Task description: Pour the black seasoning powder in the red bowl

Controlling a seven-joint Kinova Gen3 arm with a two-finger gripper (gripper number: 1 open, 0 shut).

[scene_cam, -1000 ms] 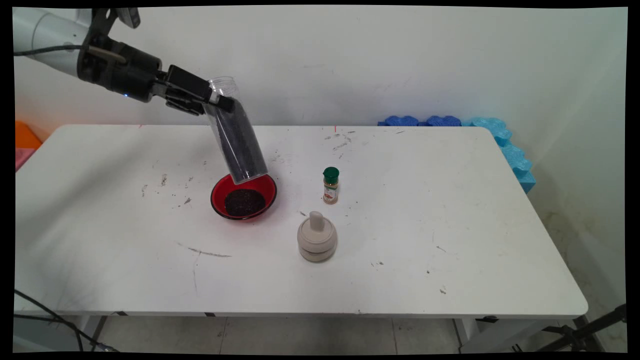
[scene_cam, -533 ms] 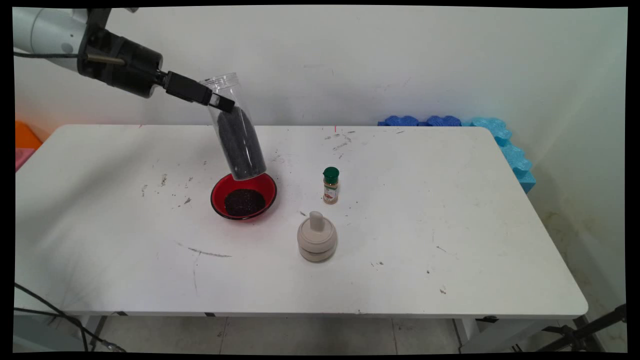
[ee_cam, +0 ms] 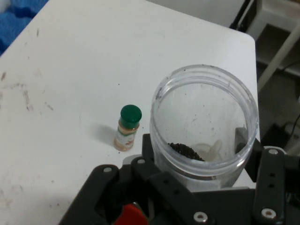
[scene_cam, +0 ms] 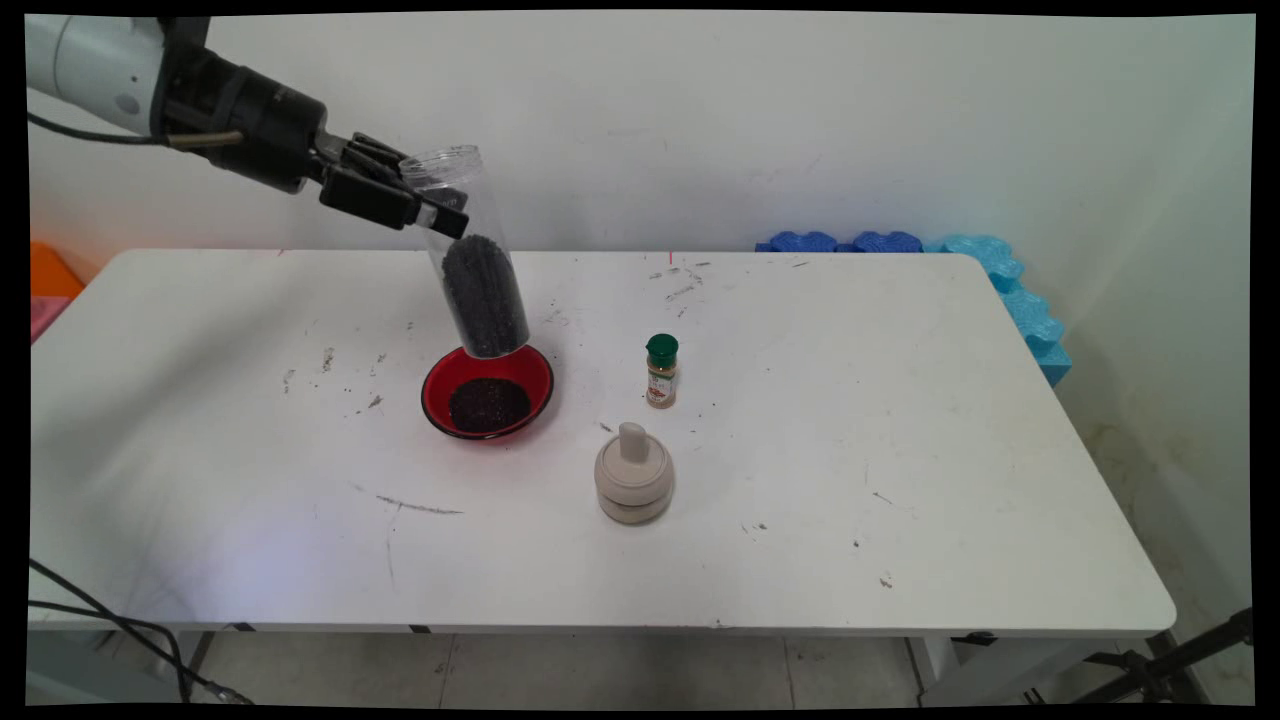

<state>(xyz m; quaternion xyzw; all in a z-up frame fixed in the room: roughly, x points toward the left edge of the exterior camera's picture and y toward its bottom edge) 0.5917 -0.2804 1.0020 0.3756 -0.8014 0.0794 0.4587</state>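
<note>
My gripper is shut on a clear plastic jar near its open top, holding it in the air above the table. The jar leans slightly, mouth up toward the left, and dark grains fill its lower half. Its base hangs just over the far rim of a red bowl that holds a pile of the same dark grains. In the hand view the open jar mouth sits between my fingers, with dark grains visible deep inside.
A small spice bottle with a green cap stands right of the bowl, seen also as the spice bottle in the hand view. A beige lidded pot sits nearer the front. Blue foam pieces lie at the far right edge.
The jar has swung from a steep lean toward upright, its mouth rising, and the grains have settled toward its base. The wrist has rotated with it.
</note>
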